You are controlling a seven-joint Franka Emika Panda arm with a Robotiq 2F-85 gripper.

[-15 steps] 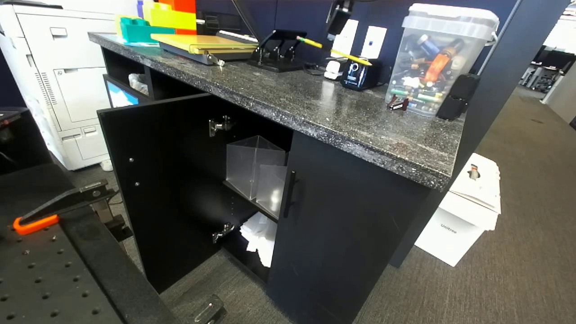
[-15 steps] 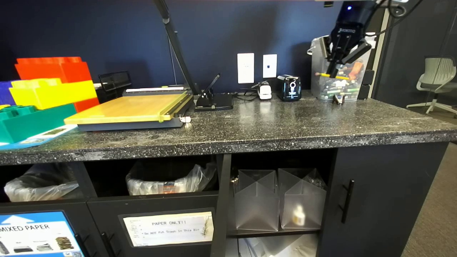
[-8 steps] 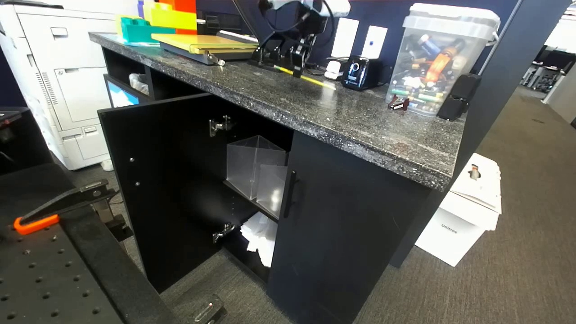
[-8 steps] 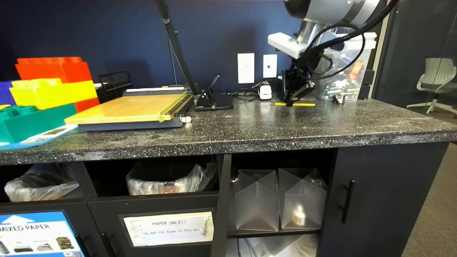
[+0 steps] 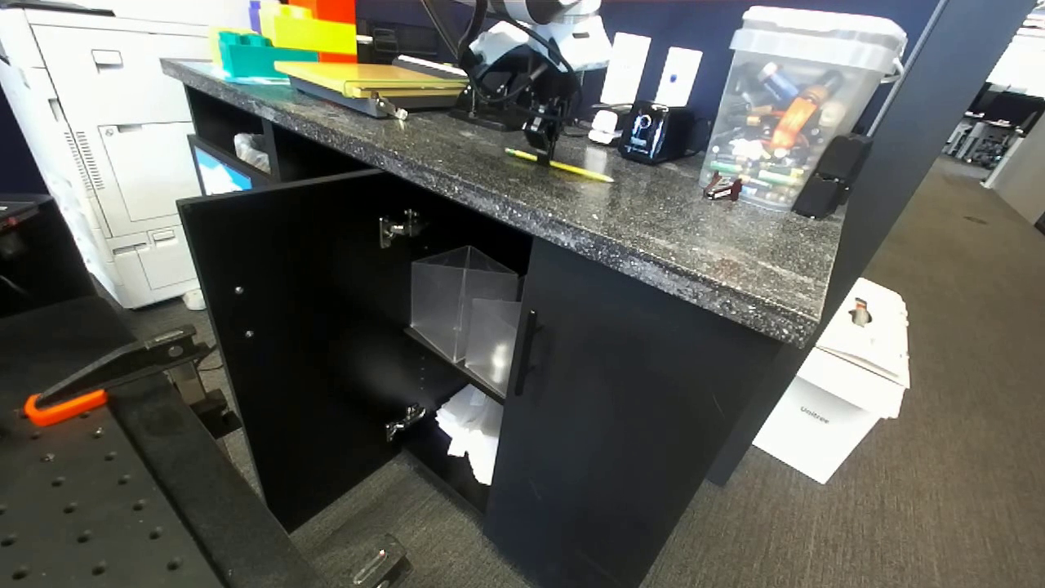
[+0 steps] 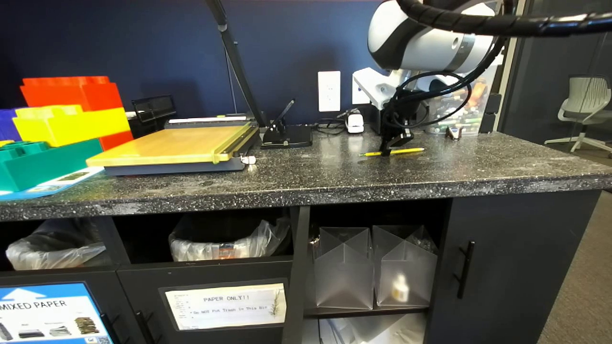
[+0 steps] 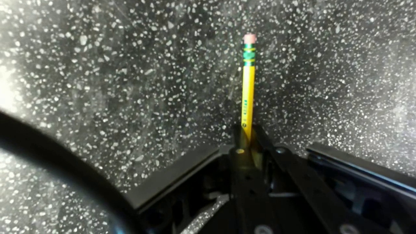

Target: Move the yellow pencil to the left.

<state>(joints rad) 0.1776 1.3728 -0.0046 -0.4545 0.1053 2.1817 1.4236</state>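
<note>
The yellow pencil [image 7: 248,87] has a green ferrule and a pink eraser. It runs away from my fingers in the wrist view, eraser end outward. My gripper [image 7: 247,138] is shut on the pencil's middle; the fingers hide that part and the near half. In both exterior views the pencil [image 5: 584,171] [image 6: 406,151] lies almost level, low over the speckled dark countertop [image 6: 306,179]. I cannot tell whether it touches the surface. The gripper [image 5: 545,155] [image 6: 385,150] points down, with its fingertips at counter height.
A paper cutter with a tan board [image 6: 177,143] and a black hole punch [image 6: 287,136] stand left of the gripper. A white stapler [image 6: 355,122] stands behind. A clear bin of batteries [image 5: 784,122] and a staple remover [image 6: 453,133] are to the right.
The gripper has carried the pencil from in front of the clear bin down and leftward to the countertop. In the last half second it has come slightly lower and nearer the front edge.
</note>
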